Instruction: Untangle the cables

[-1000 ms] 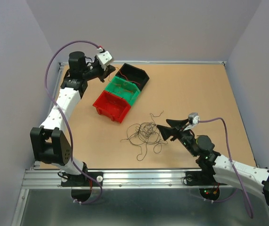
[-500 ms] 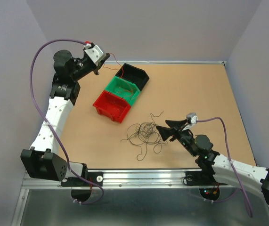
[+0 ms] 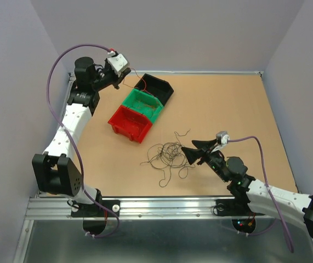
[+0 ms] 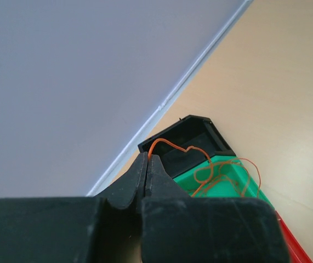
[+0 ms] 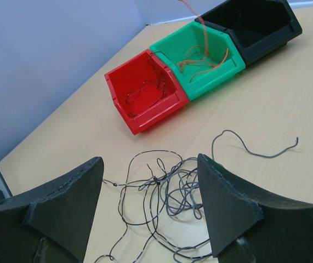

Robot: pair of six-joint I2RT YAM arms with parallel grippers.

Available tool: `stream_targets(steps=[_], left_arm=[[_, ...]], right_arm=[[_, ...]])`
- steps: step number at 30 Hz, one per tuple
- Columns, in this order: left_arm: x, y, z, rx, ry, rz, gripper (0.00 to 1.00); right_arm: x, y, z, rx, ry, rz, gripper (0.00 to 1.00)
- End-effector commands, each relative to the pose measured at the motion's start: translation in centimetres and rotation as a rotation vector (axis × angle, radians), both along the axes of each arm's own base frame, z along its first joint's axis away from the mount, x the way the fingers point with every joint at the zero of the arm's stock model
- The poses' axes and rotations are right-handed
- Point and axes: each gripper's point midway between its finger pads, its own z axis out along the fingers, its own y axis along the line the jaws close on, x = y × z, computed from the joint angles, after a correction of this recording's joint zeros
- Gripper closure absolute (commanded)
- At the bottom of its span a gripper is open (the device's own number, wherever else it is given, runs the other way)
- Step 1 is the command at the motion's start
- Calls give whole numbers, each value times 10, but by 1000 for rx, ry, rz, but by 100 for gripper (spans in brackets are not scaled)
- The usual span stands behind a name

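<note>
A loose tangle of thin dark cables (image 3: 170, 155) (image 5: 172, 192) lies on the tan table (image 3: 227, 109). My right gripper (image 3: 188, 154) (image 5: 149, 159) hovers just right of the tangle, open, with nothing between its fingers. My left gripper (image 3: 125, 74) (image 4: 147, 158) is raised at the back left, above and left of the bins, shut on the end of a thin red cable (image 3: 136, 77) (image 4: 179, 148). That cable runs down over the black bin into the green bin, where its coils (image 5: 200, 60) lie.
Three bins stand in a diagonal row: red (image 3: 124, 129) (image 5: 156, 118) holding a few dark wires, green (image 3: 155, 116) (image 5: 216, 76), and black (image 3: 167, 90) (image 5: 277, 35). One dark cable end reaches out of the tangle at its back right. Walls close in the back and both sides.
The left arm swung left and up with the red cable, then came partly back to the right. The right arm and the tangle have not moved.
</note>
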Motion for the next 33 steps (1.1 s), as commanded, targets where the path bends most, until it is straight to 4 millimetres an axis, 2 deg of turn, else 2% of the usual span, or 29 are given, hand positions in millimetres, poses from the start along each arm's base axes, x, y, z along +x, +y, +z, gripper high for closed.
stream_targets(steps=[1,6,13,14,17,18,19,20,21,22,23,24,25,27,28,31,32,33], left_arm=[[12,2,-1,11,-19,12,100],[29,10,-15,21,6,60,100],[29,16,-55,173,-38,40,100],[29,17,-67,202,-12,29,100],[33,19,-88,314,-4,27,100],[40,17,-96,335,3,33,100],[38,17,-110,361,54,28,100],[45,13,-119,408,56,11,100],[43,11,-137,434,97,-12,100],[44,9,-138,455,119,-27,100],[45,6,-145,467,137,-41,100],[49,1,-161,500,157,-68,100],[53,-3,-160,514,150,-71,100],[59,-15,-179,580,159,-84,100],[66,-13,-198,629,188,-59,100],[67,-33,-220,723,178,-91,100],[68,-35,-240,759,211,-95,100],[70,-37,-246,769,218,-95,100]], right_arm=[[1,2,18,39,-32,3,26],[1,3,18,39,-30,7,26],[0,3,19,44,-30,8,26],[0,4,18,41,-30,12,26],[1,4,17,38,-27,9,26],[1,4,17,37,-26,11,26],[1,4,17,36,-25,8,26],[1,4,17,36,-25,9,26],[2,4,17,34,-26,7,26],[2,4,16,33,-25,7,26],[2,4,15,31,-23,7,26],[2,4,15,30,-22,6,26],[3,4,16,31,-23,3,26],[4,4,14,28,-18,0,26],[3,5,13,26,-15,1,26],[3,5,14,27,-19,4,26],[3,4,14,26,-17,0,26],[3,4,15,29,-20,1,26]])
